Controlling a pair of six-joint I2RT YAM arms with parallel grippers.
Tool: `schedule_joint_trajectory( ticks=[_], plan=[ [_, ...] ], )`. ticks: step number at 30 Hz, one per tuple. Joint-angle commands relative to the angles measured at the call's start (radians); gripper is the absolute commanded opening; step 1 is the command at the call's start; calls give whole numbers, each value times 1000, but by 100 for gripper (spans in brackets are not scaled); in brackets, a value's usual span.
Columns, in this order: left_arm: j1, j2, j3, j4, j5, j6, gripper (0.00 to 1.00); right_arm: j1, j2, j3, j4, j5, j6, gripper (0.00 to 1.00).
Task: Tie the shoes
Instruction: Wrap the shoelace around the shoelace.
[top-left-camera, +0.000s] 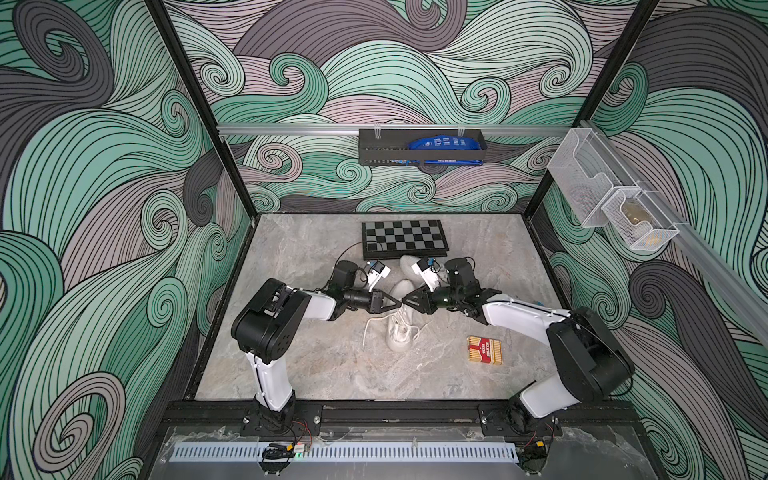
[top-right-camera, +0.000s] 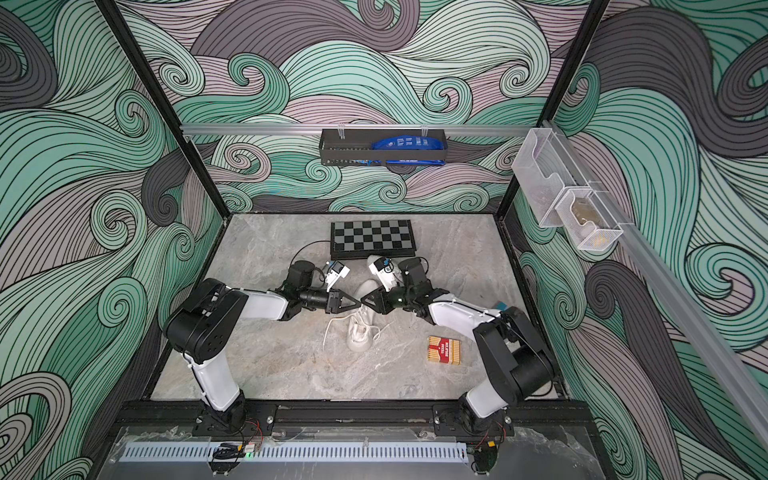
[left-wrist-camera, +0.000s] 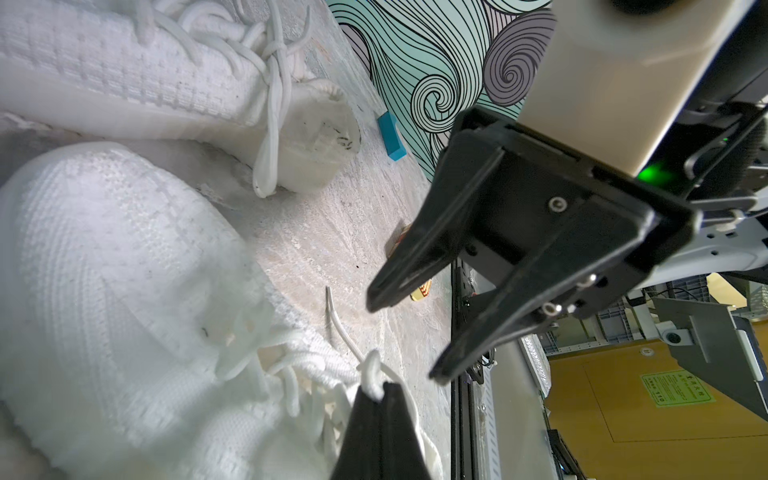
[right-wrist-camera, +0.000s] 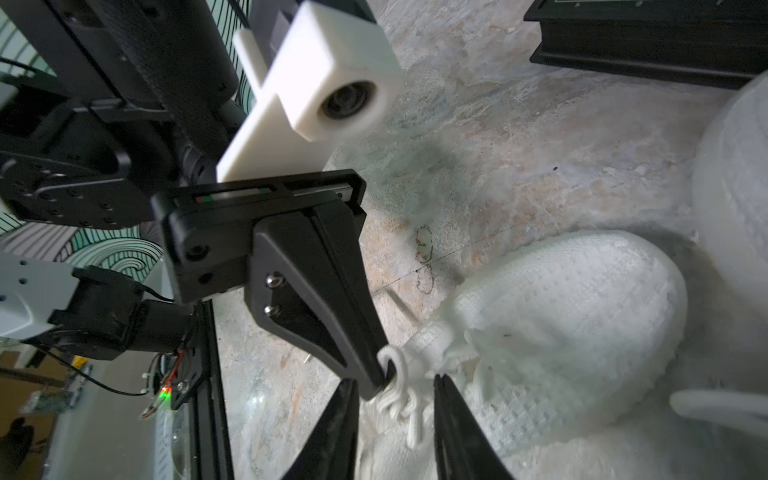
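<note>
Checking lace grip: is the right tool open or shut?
Open. In the left wrist view, the right tool has its jaws apart, nothing between them.

I see the shoes (top-left-camera: 400, 328) and their laces (left-wrist-camera: 371, 371) all white — the table (top-left-camera: 316, 365) is grey marble, the chessboard (top-left-camera: 403, 237) has black and grey squares, the box (top-left-camera: 484, 350) is red with yellow stripes.

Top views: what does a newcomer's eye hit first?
The left pincer and right pincer, nearly touching tip to tip over a white sneaker at mid-table. In the wrist views the left one is shut on a loop of lace, and the right one is open beside it. After that, the swirling green walls all around and the chessboard at the back.
</note>
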Motion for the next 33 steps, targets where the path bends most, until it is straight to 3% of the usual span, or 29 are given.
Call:
schedule_joint_trajectory(
  ticks=[1,7,33],
  plan=[
    [-2,-42,-4,2,-11,17,0,-3,-81,-74,24,-22,-26,43],
    [-2,-62,-7,-11,-19,23,0,43,-161,-182,65,10,-75,40],
    [0,-79,3,-43,-34,26,0,115,-32,-164,67,88,-204,21]
  ],
)
